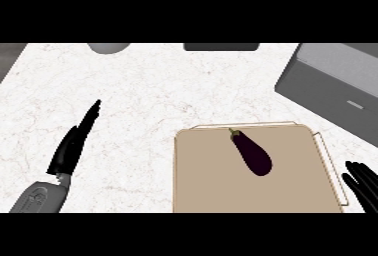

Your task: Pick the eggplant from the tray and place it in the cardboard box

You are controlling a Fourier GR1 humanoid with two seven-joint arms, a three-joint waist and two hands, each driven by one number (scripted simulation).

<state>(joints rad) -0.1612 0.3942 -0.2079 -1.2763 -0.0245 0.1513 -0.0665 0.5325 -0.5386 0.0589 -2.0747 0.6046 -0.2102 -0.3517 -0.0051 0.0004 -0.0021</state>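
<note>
Left robot hand [72, 145] left of the tray [199, 195], fingers straight, grasping nothing; right robot hand [362, 185] just off its right rim (fingers up, released). Eggplant [252, 153] lying on the tray's far half. Beyond, on the tabletop [170, 85], a grey box [332, 85].

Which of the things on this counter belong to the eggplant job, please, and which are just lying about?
Part of the job:
- eggplant, lying on the tan tray
- grey box at the upper right, apparently the target
- right hand, beside the tray

Just lying about:
- grey round object at the far edge
- dark flat object at the far edge
- left hand, open, resting on the left
</note>
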